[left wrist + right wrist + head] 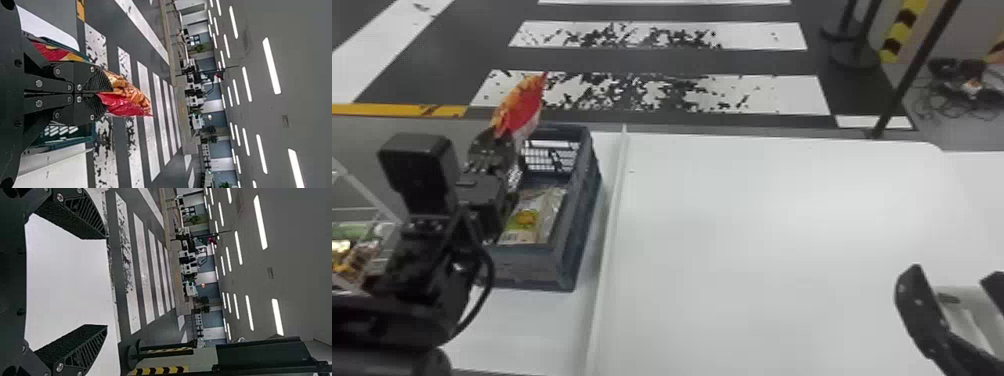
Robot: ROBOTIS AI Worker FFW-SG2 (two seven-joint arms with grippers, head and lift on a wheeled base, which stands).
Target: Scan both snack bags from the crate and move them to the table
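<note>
My left gripper [499,142] is over the left part of the grey crate [564,260], shut on a red and orange snack bag [524,105] that sticks up past its fingertips. The left wrist view has the left gripper [98,94] pinching this snack bag [127,100] between its two pads. A second snack bag [529,217], pale with yellow and green, lies inside the crate, partly behind the left arm. At the right front, over the white table [757,225], my right gripper [959,285] stands open, and the right wrist view gives the right gripper [105,282] widely parted fingers with nothing between them.
A raised white strip [612,215] runs along the table just right of the crate. At the far left, a clear-walled container [362,210] holds colourful packages beside the left arm. Dark posts [917,65] stand beyond the table's back right.
</note>
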